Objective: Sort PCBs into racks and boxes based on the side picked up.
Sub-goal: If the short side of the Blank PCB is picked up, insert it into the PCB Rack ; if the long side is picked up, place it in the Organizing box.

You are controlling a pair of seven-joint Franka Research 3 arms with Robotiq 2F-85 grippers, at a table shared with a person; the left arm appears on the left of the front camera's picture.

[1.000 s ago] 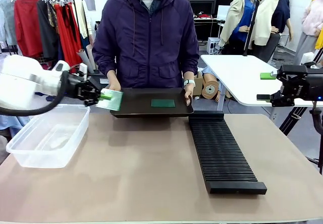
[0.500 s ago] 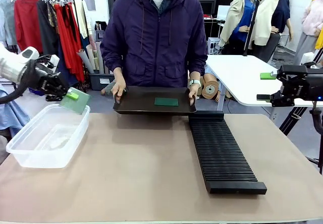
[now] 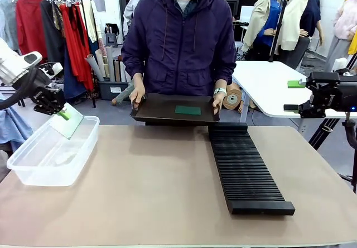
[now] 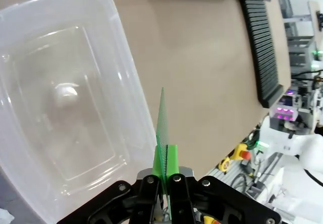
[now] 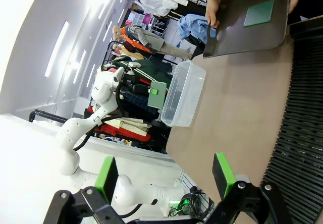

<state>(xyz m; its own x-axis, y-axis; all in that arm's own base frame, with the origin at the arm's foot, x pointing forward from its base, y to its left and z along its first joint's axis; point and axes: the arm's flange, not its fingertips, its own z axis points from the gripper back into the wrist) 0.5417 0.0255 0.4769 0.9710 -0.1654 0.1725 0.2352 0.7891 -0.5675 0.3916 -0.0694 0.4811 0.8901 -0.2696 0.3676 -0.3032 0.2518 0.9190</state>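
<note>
The clear tub (image 3: 49, 173) (image 4: 122, 47) (image 5: 182, 97) stands at the left edge of the bench (image 3: 150, 195), its inside bare apart from reflections. Above the tub's far left corner the left gripper (image 3: 63, 113) (image 4: 165, 159) is seen with its jaws pinched fully together on the top edge of a PCB (image 3: 68, 124) (image 4: 162, 114) (image 5: 158, 94). The board hangs tilted, pale face toward the robot's side, with its lower edge close over the tub's rim; whether edge and rim touch cannot be told. From the left wrist the board is viewed edge-on, lined up along the tub's long wall on the side nearer the middle of the bench. To the right of the tub a broad stretch of bare bench lies open as far as the black rack (image 3: 245, 170) (image 4: 260, 47) (image 5: 303, 133), which runs from the far edge toward the near one. Beyond and to the right of the tub a black tray (image 3: 159, 113) (image 5: 234, 30) is held off the bench at both ends by the person's hands (image 3: 138, 96), and a second PCB (image 3: 187, 110) (image 5: 259, 13) lies flat on it. Well right of the tub, past the rack and off the bench edge, the right gripper (image 3: 292, 96) (image 5: 164, 176) is held with its jaws spread wide and nothing between them.
</note>
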